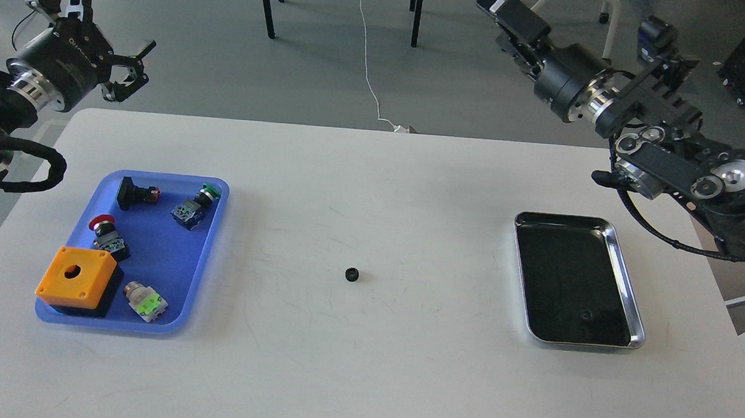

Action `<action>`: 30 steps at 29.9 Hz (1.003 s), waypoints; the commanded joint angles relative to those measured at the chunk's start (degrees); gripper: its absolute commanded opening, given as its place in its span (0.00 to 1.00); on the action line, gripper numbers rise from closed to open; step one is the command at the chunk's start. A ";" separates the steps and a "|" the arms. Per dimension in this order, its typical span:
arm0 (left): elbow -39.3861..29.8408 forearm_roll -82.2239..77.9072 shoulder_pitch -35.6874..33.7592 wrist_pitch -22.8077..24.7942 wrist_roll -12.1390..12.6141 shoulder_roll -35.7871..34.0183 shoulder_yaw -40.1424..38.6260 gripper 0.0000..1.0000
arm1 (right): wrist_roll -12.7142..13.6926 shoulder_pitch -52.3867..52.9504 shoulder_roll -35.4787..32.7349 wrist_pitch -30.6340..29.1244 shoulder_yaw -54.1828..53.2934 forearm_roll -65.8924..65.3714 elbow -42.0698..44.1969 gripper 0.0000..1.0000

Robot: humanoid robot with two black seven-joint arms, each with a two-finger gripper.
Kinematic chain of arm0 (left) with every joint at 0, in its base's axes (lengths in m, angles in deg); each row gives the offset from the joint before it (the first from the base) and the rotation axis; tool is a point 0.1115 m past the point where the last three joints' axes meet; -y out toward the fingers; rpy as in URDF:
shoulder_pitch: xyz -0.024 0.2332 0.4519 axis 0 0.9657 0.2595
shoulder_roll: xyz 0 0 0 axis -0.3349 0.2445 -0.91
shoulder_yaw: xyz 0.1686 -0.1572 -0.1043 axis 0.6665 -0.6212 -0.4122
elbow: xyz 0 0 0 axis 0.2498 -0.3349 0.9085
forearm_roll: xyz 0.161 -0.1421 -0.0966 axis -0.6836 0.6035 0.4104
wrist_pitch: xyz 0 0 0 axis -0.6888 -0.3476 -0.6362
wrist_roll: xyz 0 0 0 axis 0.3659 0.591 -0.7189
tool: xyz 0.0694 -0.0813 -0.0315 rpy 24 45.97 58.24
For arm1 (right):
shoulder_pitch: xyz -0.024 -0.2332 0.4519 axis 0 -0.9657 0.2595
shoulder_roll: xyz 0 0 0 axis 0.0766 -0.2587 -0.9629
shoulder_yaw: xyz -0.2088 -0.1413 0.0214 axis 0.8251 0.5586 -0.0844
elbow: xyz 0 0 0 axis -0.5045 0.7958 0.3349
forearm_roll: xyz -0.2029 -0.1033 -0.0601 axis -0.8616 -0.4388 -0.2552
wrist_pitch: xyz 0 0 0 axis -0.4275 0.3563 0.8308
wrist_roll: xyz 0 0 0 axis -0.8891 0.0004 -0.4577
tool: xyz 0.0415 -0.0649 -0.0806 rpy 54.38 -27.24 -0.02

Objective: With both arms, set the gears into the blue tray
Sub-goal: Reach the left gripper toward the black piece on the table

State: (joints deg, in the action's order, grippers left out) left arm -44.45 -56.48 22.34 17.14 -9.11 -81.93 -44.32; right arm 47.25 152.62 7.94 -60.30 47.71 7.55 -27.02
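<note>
Eyeing the gear [352, 274], lone at table centre, well apart from the blue tray [204, 269]: tiny, rigid, light, prob slippery; I'd pinch across its toothed rim. Left gripper [106, 33] spread, empty; right gripper [501, 11]: can't tell.

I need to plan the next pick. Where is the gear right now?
In the head view, the gear lies alone on the white table near its middle, between the blue tray on the left and the silver tray.
</note>
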 commanded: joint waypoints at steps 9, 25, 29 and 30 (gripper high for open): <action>-26.64 -36.79 0.37 -7.59 -1.43 1.08 -0.24 0.97 | 0.00 -13.48 -7.44 -7.72 -13.34 15.93 0.15 0.98; -34.92 -98.59 2.39 -19.82 -3.36 10.76 16.36 0.89 | 0.00 -33.25 -10.70 -18.54 -29.51 35.99 -1.52 0.98; -31.94 -105.55 2.74 -25.27 -3.27 14.44 24.44 0.85 | 0.00 -35.63 -11.14 -19.68 -33.03 35.99 -1.96 0.98; -30.97 -106.17 2.92 -26.58 -3.27 15.32 25.68 0.84 | 0.00 -35.81 -11.31 -20.04 -33.65 35.99 -1.96 0.98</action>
State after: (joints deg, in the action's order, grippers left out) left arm -77.61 -159.25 24.94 -5.73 -12.47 -69.31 -23.37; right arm 47.25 117.87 -2.97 -79.51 16.04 43.54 -28.92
